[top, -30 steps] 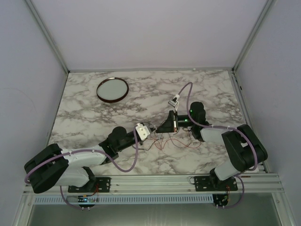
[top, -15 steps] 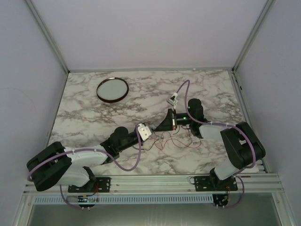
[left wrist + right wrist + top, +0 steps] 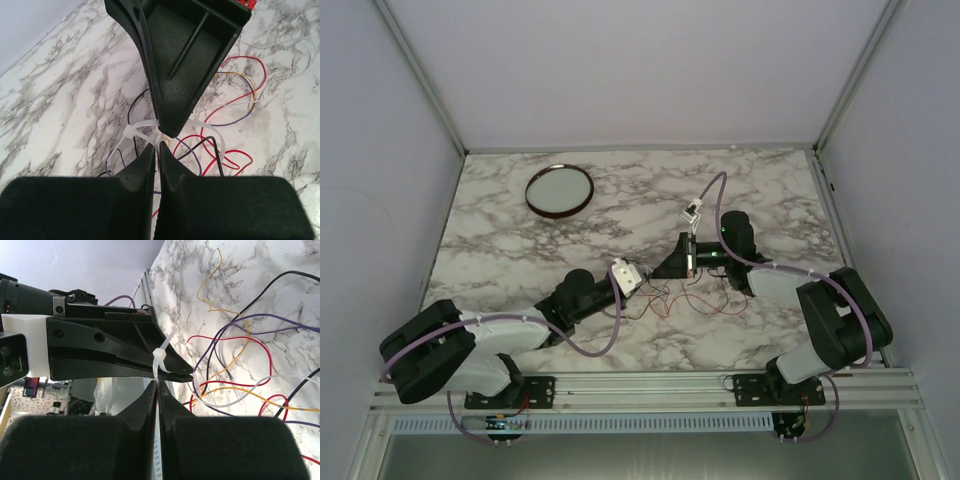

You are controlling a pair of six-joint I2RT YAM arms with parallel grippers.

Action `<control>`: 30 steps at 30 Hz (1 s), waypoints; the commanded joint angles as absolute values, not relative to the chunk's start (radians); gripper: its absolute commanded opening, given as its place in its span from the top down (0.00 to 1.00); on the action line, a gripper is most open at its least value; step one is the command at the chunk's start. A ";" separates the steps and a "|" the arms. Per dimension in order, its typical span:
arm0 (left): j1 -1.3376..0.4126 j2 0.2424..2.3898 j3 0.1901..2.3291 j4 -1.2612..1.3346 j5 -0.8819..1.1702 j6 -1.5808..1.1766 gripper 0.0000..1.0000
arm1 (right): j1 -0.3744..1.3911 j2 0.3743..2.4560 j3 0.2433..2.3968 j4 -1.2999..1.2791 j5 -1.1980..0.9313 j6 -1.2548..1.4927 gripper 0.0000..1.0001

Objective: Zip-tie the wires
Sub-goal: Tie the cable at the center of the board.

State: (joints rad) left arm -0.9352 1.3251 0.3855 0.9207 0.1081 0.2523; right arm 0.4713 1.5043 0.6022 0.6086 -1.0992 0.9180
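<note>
Thin glossy red and black wires (image 3: 227, 102) curl on veined marble table (image 3: 60, 100); right gripper (image 3: 156, 384) pinches white plastic zip tie (image 3: 160, 359), visible only wrist-side; left gripper (image 3: 156, 146) closed.

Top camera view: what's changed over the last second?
The left tool crept slightly down; nothing was grabbed or released. The right tool stayed pinched on the zip tie above the wires; the dish hasn't moved.
</note>
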 commanded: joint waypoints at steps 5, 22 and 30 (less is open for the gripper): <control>-0.950 1.355 0.409 0.997 0.147 0.220 0.84 | 0.517 1.489 0.570 0.727 -0.992 0.927 1.00; -0.948 1.237 0.353 0.902 0.074 0.169 0.46 | 0.520 1.433 0.513 0.658 -0.940 0.866 1.00; -0.915 1.041 0.324 0.778 -0.057 -0.025 0.30 | 0.509 1.407 0.472 0.647 -0.916 0.841 1.00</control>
